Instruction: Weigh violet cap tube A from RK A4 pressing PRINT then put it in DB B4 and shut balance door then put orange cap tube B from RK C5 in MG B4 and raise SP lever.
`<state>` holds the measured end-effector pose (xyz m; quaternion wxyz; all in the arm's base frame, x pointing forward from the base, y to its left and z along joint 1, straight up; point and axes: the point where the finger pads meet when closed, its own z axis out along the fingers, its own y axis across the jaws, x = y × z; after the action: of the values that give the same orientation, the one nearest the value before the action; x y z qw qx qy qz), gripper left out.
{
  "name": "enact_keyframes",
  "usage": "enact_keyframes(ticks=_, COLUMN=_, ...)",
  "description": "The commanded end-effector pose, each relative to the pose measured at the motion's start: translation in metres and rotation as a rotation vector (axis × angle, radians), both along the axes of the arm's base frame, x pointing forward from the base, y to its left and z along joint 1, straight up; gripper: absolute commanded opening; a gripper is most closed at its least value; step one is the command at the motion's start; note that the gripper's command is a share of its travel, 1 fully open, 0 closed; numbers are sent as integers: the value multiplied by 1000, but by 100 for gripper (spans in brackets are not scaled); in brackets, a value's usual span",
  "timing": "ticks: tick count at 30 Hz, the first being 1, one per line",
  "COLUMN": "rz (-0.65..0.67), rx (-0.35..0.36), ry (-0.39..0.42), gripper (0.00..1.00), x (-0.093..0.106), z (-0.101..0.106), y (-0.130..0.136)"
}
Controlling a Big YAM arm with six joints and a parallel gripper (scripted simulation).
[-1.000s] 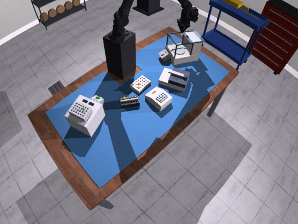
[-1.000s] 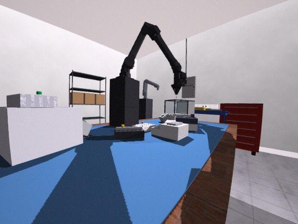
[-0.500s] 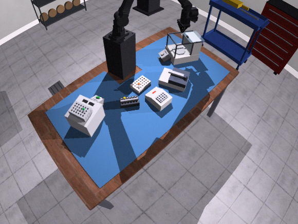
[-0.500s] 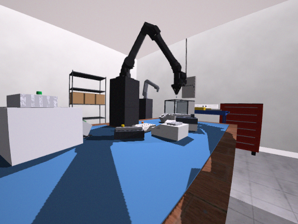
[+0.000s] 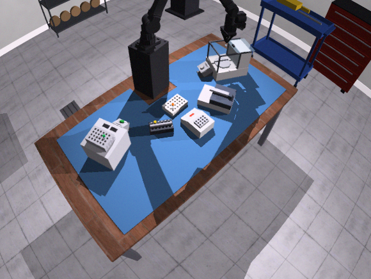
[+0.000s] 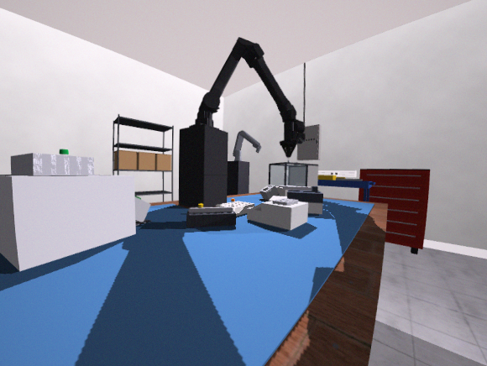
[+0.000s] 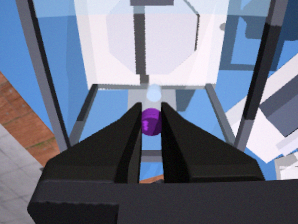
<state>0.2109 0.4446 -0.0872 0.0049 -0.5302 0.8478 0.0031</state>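
Above the glass box of the balance (image 5: 231,72) (image 6: 294,185) (image 7: 92,62), the gripper (image 5: 227,39) (image 6: 288,155) (image 7: 151,111) points down, its fingers nearly closed, with tube A (image 7: 151,122) held by its violet cap between the fingertips. The wrist view shows the cap plainly and a pale, translucent part of the tube just beyond the tips; how far the tube reaches down relative to the box's rim cannot be determined. The door (image 5: 241,45) stands open, slid toward the balance's rear, and the pan (image 5: 224,64) (image 7: 152,42) is visible inside the box. Tube B (image 5: 173,104) (image 6: 233,200), identified by its orange cap, stands in the rack (image 5: 174,110) (image 6: 245,206), near the arm's pedestal (image 5: 150,68) (image 6: 203,168). The spectrophotometer (image 5: 209,103) (image 6: 312,206) rests on the mat (image 5: 179,166) (image 6: 269,260) between the balance and the dry block (image 5: 199,128) (image 6: 279,216); its lever setting cannot be read. One yellow cap (image 5: 155,121) (image 6: 201,205) shows at the magnet block (image 5: 161,129) (image 6: 211,220). One green cap shows at the mixer (image 5: 116,151) (image 6: 75,210), on its perforated top.
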Motion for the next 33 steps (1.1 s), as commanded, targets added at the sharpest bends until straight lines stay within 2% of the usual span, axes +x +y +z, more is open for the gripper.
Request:
enact_keyframes(ticks=1, rz=11, rx=-13, ry=6, gripper=9, x=-3, z=-17, y=-3)
enact_keyframes(ticks=33, rz=11, rx=3, ry=-2, gripper=9, x=1, z=-60, y=5)
